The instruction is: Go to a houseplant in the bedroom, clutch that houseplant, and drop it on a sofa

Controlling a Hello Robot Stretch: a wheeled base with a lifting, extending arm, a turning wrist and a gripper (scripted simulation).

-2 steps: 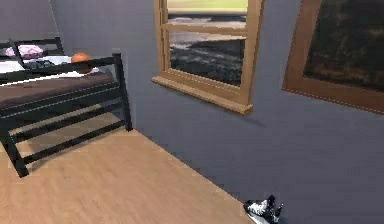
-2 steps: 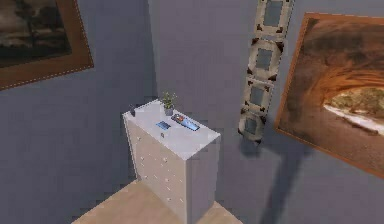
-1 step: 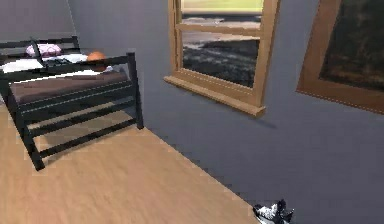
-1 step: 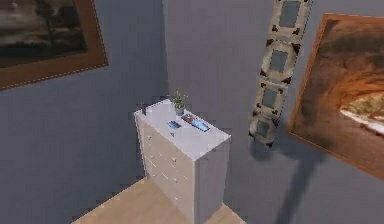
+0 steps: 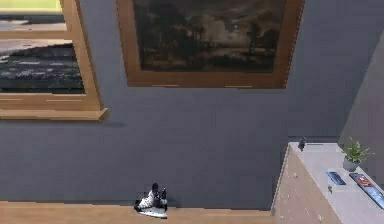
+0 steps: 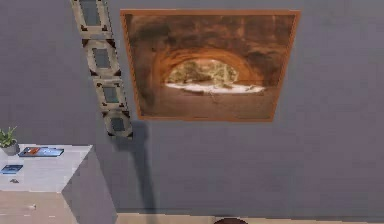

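Observation:
A small houseplant [image 5: 355, 155] with green leaves in a pale pot stands on a light dresser [image 5: 318, 192] at the forward view's lower right, close to the wall. The same houseplant [image 6: 8, 140] stands at the arm side view's left edge, at the back of the dresser top [image 6: 55, 175].
Flat blue and red items [image 5: 350, 181] lie on the dresser beside the plant. A black and white shoe [image 5: 152, 201] sits on the floor by the blue-grey wall. A large framed picture hangs above; another painting [image 6: 210, 65] and a strip of small frames [image 6: 103, 70] hang on the side wall.

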